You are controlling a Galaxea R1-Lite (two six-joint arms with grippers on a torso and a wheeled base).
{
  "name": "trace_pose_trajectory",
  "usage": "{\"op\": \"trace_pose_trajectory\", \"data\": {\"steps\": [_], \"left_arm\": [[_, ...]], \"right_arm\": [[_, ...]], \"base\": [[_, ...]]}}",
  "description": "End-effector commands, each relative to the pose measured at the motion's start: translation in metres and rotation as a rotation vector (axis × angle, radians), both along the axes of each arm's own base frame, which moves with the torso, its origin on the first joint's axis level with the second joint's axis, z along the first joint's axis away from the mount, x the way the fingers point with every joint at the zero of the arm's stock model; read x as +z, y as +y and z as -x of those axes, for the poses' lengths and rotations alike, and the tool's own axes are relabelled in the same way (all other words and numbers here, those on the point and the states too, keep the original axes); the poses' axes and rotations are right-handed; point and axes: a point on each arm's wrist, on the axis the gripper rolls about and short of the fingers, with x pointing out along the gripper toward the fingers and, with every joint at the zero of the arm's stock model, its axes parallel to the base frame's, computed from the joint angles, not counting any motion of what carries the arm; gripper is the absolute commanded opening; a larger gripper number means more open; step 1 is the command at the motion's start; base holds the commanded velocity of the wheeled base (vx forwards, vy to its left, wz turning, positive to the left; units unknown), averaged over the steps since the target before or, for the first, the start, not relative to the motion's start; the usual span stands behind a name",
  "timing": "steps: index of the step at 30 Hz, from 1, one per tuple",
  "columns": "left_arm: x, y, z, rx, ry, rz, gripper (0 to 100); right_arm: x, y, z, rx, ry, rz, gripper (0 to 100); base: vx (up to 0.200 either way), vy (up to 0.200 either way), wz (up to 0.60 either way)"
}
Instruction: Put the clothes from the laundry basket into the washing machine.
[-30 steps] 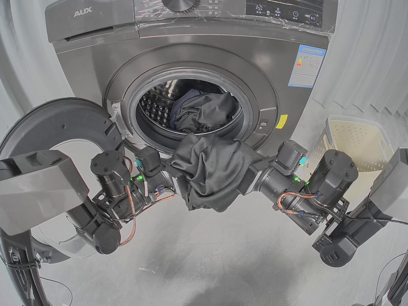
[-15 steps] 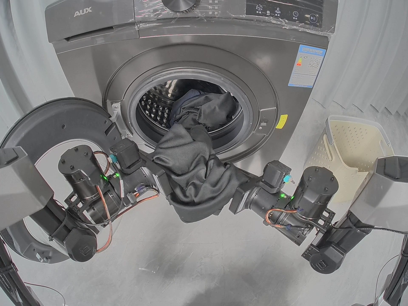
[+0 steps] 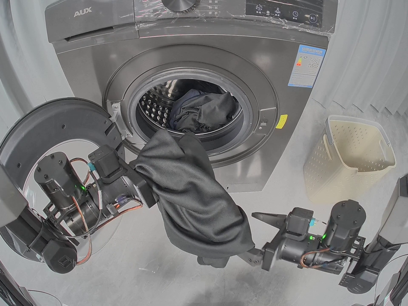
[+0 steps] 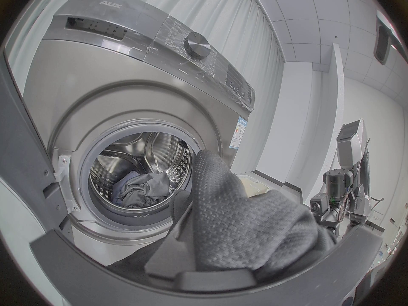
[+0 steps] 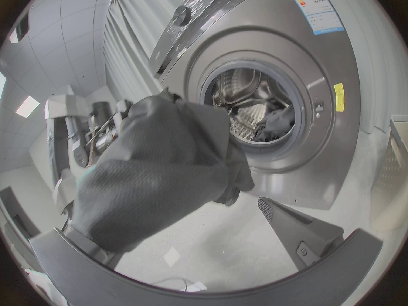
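**Now one dark garment sags between two grippers**

One dark garment (image 3: 191, 192) drapes over the left gripper (image 4: 182, 209), just below the washing machine's (image 3: 272, 64) open mouth. That pincer is clenched on the cloth. The right gripper (image 3: 250, 234) gapes wide, one finger hidden by the cloth's lower end. Two bunched clothes (image 3: 204, 111) lie in the drum. One laundry basket (image 3: 335, 179) stands apart.
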Motion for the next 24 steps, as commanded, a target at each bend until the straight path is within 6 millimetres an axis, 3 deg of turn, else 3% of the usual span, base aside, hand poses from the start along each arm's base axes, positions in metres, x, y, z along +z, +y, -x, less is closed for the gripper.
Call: {"op": "trace_pose_trajectory", "data": {"steps": [1, 5, 24], "left_arm": [[0.0, 0.008, 0.012, 0.01, 0.002, -0.013, 0], [-0.013, 0.01, 0.018, 0.004, 0.053, -0.045, 0], [-0.016, 0.006, 0.023, -0.015, 0.053, -0.067, 0]], "right_arm": [[-0.003, -0.023, 0.022, 0.028, 0.031, 0.051, 100], [-0.006, -0.032, 0.019, -0.009, 0.05, 0.068, 100], [-0.007, -0.037, 0.011, -0.047, 0.031, 0.083, 100]], "base": [[0.0, 0.0, 0.0], [0.0, 0.0, 0.0], [0.0, 0.0, 0.0]]}}
